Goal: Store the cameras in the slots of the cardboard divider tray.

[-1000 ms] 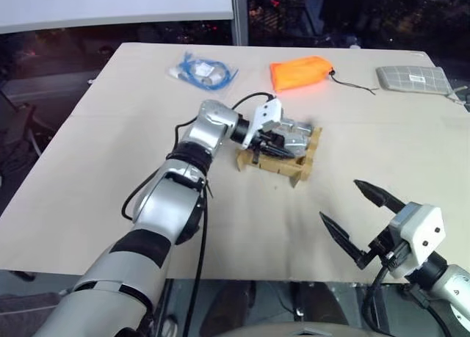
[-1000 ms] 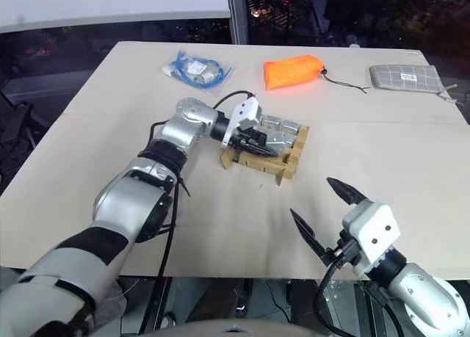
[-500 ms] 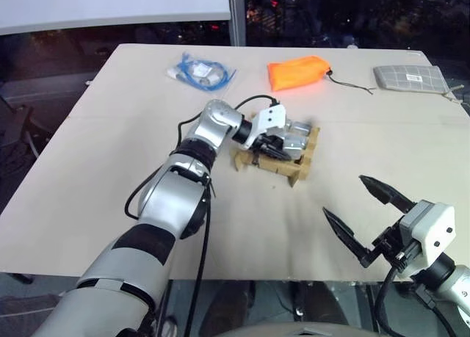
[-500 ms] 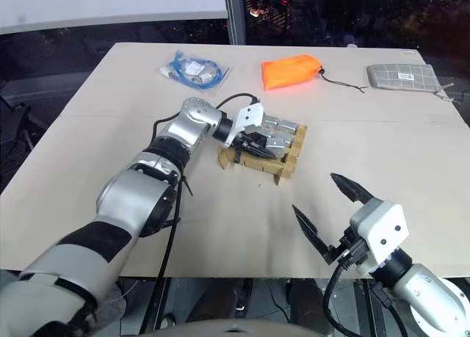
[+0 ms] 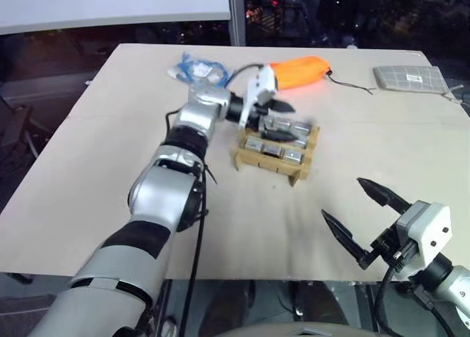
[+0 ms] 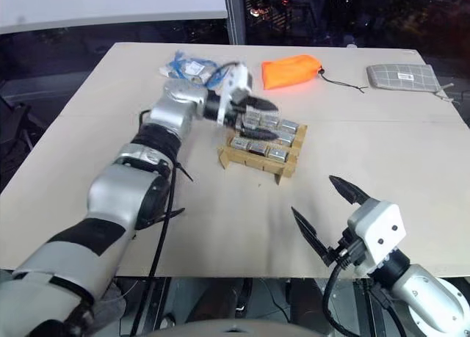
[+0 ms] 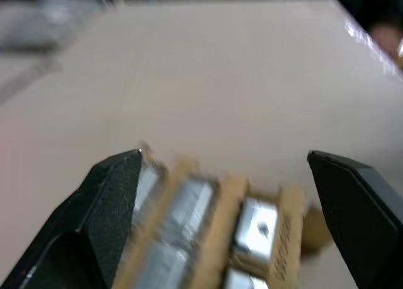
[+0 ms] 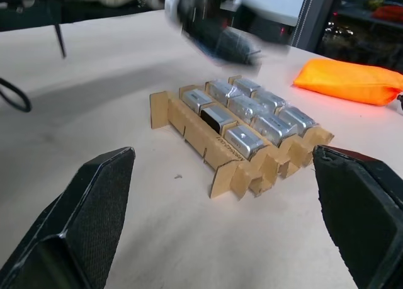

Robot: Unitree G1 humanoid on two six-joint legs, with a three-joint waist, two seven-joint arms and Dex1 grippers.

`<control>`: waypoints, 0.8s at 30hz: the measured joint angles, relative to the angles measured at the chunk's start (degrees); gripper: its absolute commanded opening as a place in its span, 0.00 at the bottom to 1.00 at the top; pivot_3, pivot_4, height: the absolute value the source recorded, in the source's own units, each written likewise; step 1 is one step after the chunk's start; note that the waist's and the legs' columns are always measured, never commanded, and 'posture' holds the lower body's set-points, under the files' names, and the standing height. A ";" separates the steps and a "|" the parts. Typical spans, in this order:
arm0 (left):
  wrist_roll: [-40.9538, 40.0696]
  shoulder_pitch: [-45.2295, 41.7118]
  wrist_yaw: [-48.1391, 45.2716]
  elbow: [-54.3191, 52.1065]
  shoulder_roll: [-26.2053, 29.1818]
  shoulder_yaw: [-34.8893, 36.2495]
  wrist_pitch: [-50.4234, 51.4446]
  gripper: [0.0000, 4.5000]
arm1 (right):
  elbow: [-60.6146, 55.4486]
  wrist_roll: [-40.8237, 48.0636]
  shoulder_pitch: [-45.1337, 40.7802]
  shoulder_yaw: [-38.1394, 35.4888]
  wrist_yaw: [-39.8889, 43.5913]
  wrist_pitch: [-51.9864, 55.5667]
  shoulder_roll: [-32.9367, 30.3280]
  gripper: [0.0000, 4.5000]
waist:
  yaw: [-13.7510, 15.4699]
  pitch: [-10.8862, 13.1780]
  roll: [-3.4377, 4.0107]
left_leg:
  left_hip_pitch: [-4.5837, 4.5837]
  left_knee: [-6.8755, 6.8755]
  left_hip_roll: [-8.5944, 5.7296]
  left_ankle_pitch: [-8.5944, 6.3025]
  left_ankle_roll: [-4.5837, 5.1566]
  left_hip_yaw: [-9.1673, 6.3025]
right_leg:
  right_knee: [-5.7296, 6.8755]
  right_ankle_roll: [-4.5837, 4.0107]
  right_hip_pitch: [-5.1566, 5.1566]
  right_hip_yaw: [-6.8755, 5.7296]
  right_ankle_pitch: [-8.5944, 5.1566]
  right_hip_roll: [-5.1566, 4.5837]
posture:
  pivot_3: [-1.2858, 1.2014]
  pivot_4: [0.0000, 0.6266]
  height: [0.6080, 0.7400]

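On the table point(image 5: 110, 153), mid-way across, the cardboard divider tray point(image 6: 258, 161) sits with cameras point(image 8: 252, 122) filling most of its slots; I judge storing is nearly or fully done. My left gripper point(image 5: 277, 120) hovers just above the tray, spread wide and empty. My right gripper point(image 5: 362, 218), also wide, holds nothing.
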 measured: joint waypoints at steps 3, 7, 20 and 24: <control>-1.87 0.40 1.23 -3.43 0.95 1.90 2.39 0.99 | 0.00 0.28 -0.27 0.00 0.34 1.04 0.06 1.00 | 0.12 -0.01 0.01 | 0.01 0.00 0.01 0.00 0.00 -0.03 | 0.02 -0.01 0.00 -0.02 0.00 0.01 | 0.52 0.24 1.00; -11.11 27.71 17.57 -37.71 7.57 15.25 20.91 0.99 | 7.35 1.19 -6.55 -4.63 0.50 7.10 2.06 1.00 | -1.59 -0.13 0.16 | 0.14 -0.14 0.15 0.01 -0.04 0.23 | 0.08 -0.06 -0.09 0.34 0.03 -0.19 | 0.52 0.24 1.00; -20.86 74.26 29.06 -78.43 12.28 23.65 30.28 0.99 | 18.50 3.14 -3.16 -18.38 19.88 6.55 2.17 1.00 | 2.87 -0.24 0.25 | 0.23 -0.05 0.10 -0.08 -0.02 0.00 | -0.16 -0.32 0.30 0.21 -0.13 -0.44 | 0.52 0.24 1.00; -22.15 78.33 30.87 -80.68 12.65 25.29 29.90 0.99 | 21.12 3.12 -3.77 -20.04 23.22 6.60 2.17 1.00 | 2.68 -0.24 0.27 | 0.29 -0.05 0.11 -0.08 -0.02 0.05 | -0.17 -0.32 0.34 0.25 -0.14 -0.42 | 0.52 0.24 1.00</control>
